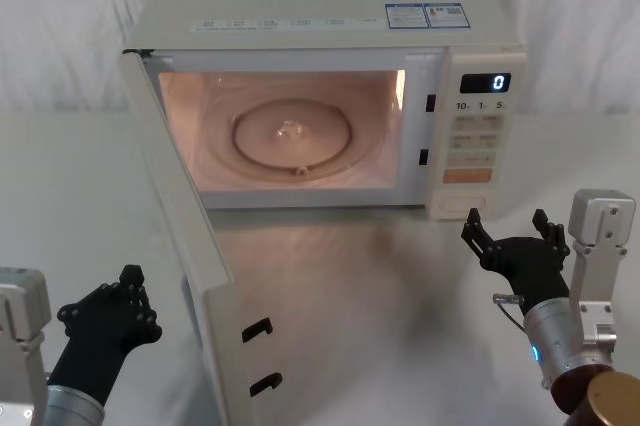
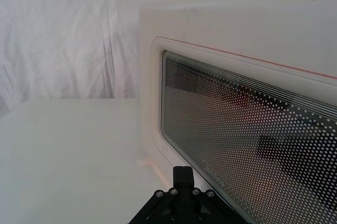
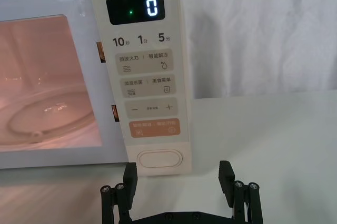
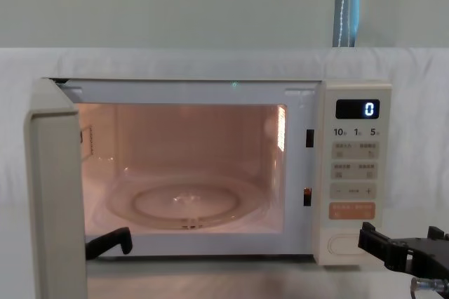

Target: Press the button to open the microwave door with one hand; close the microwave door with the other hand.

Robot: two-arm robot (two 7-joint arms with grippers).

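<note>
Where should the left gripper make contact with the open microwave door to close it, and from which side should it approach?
Push rather than grip: the microwave door stands swung wide open, hinged at the cavity's left edge. The left gripper sits on its outer, glass side. Pressing that outer face near the free edge, far from the hinge, and sweeping right toward the cavity should probably swing it shut most easily.

Glossy cream microwave door (image 1: 185,246), perforated window

The microwave door (image 4: 55,194) stands open, the cavity (image 4: 182,165) lit.
</note>
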